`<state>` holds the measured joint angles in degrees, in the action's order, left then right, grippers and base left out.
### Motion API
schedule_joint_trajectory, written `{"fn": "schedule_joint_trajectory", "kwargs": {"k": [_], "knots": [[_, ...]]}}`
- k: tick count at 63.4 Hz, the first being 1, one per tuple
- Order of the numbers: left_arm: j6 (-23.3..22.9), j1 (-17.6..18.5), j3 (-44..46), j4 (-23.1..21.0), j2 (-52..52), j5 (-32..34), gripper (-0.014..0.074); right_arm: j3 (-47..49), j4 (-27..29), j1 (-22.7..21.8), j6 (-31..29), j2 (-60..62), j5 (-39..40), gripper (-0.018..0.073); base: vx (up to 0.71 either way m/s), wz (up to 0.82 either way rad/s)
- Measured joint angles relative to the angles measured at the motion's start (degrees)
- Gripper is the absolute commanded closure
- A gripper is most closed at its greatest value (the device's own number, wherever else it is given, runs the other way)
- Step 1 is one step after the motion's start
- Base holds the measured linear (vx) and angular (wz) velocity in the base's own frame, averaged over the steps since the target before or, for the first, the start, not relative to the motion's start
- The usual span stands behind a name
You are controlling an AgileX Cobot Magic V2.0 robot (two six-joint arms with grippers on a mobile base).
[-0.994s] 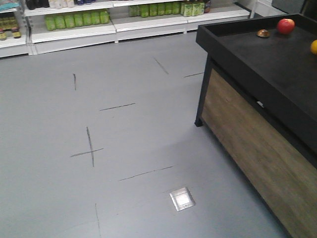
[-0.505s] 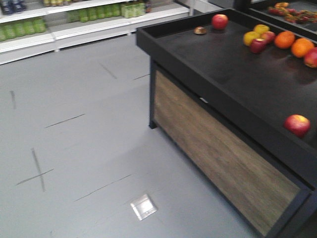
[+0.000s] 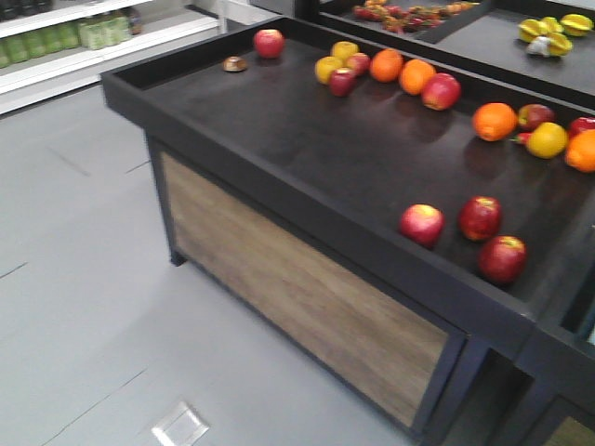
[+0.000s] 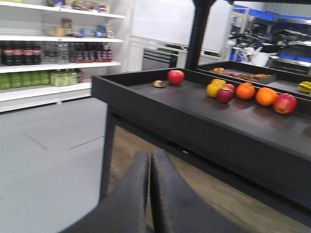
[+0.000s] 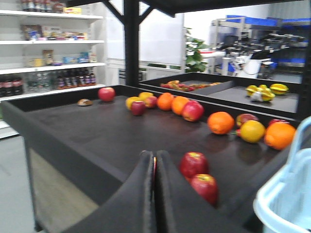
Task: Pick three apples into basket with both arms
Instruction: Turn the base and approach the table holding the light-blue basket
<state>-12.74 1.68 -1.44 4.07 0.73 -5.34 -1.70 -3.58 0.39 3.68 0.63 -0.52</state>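
Observation:
Three dark red apples lie near the front edge of the black display table (image 3: 279, 139): one (image 3: 422, 224) on the left, one (image 3: 480, 217) in the middle, one (image 3: 503, 258) nearest the rim. In the right wrist view two of the apples (image 5: 193, 164) (image 5: 204, 187) show just right of my right gripper (image 5: 154, 156), which is shut and empty, pointing level, short of the table's front rim. The pale blue basket (image 5: 286, 194) shows at that view's lower right corner. My left gripper (image 4: 150, 155) is shut and empty, above table height in front of the table.
Further back on the table lie oranges (image 3: 386, 64), yellow apples (image 3: 328, 68), more red apples (image 3: 269, 42) and a small brown object (image 3: 234, 64). A second tray (image 3: 521, 37) behind holds yellow fruit. Shelves of bottles (image 4: 48, 53) line the far wall across grey floor (image 3: 74, 279).
The front view has swung to the right. The table has slid left and now fills the frame, and the three red apples at its front edge have come into sight.

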Motion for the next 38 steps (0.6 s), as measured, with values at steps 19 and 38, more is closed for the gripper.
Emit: {"fn": "schedule_joint_trajectory", "kwargs": {"k": [19, 38], "knots": [[0.0, 0.0, 0.0, 0.0, 0.0, 0.0, 0.0603, 0.0, 0.0, 0.0, 0.0, 0.0, 0.0, 0.0568, 0.12, -0.48], [0.0, 0.0, 0.0, 0.0, 0.0, 0.0, 0.0603, 0.0, 0.0, 0.0, 0.0, 0.0, 0.0, 0.0568, 0.11, -0.54]]}}
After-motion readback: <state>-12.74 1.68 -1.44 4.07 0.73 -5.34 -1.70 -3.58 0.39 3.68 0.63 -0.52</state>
